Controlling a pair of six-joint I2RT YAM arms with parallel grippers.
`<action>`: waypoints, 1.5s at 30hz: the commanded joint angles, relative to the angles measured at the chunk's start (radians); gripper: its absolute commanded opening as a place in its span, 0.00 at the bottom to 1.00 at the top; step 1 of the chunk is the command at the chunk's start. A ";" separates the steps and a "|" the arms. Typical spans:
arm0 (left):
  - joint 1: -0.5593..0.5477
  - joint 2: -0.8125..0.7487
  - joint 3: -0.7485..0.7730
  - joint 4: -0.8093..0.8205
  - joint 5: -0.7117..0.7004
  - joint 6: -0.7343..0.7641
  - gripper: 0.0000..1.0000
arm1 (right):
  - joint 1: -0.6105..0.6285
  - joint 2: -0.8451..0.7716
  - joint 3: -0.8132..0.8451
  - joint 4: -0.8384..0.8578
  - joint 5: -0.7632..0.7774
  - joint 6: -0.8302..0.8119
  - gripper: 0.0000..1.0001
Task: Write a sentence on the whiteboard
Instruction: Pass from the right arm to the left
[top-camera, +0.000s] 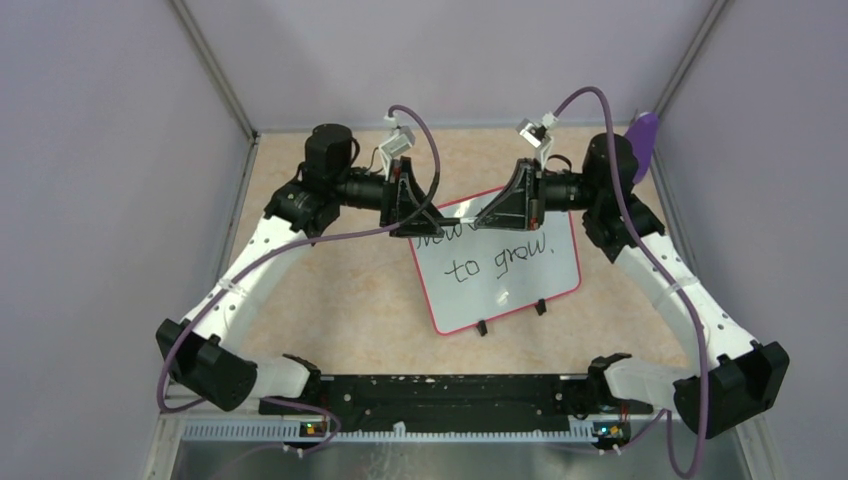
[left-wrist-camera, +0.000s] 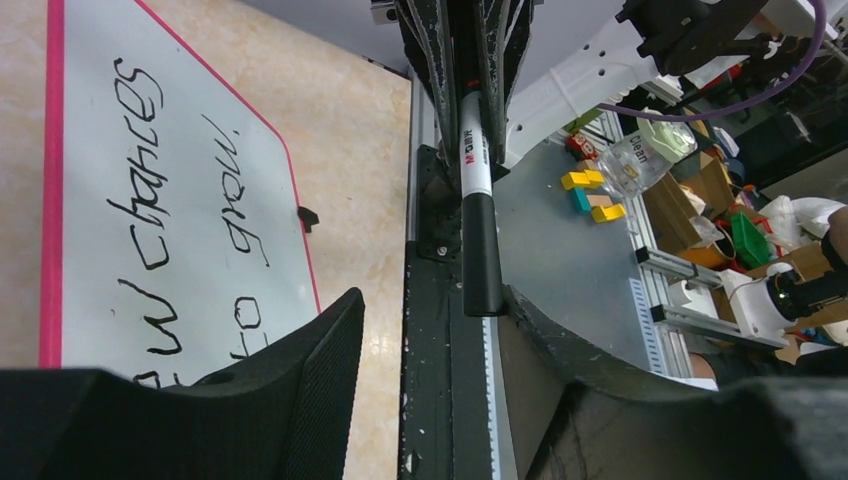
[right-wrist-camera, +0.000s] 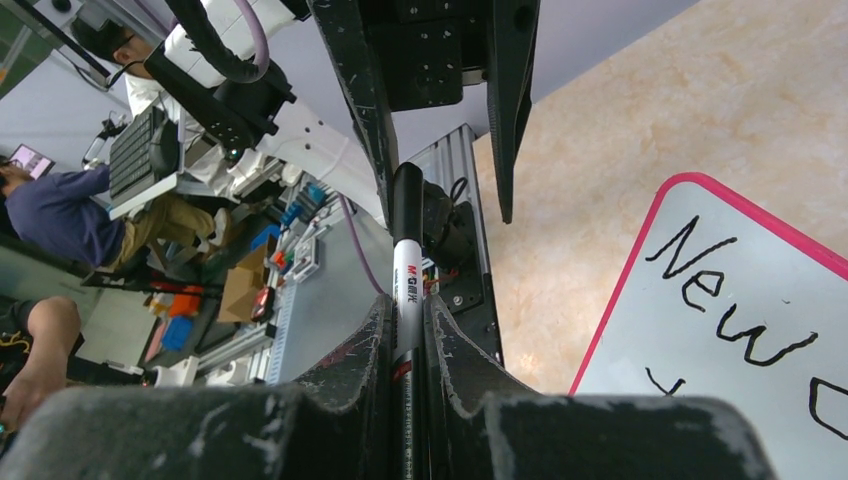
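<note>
R hand (right-wrist-camera: 405, 335) clamped tight on marker (right-wrist-camera: 407, 265), held level over far edge of whiteboard (top-camera: 530, 285). L hand (left-wrist-camera: 430, 305) part open, jaws either side of marker's black end, gap showing. Whiteboard lies skewed on surface (top-camera: 330, 300), mid-right; sentence (top-camera: 497, 262) on it reads "New chances to grow."

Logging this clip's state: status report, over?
Right tool shut on marker. Left tool open around its cap end. Whiteboard carries full sentence, "New chances to grow." Tools and marker partly hide top line from above.
</note>
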 joint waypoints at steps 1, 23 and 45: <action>-0.018 0.004 0.051 0.049 0.014 -0.004 0.54 | 0.017 0.006 -0.001 0.021 0.007 -0.020 0.00; -0.075 0.038 0.053 0.084 0.032 -0.024 0.00 | 0.058 0.031 0.003 -0.008 0.023 -0.057 0.00; 0.038 0.000 0.017 0.081 0.035 -0.031 0.00 | 0.015 0.032 0.053 -0.063 0.020 -0.100 0.22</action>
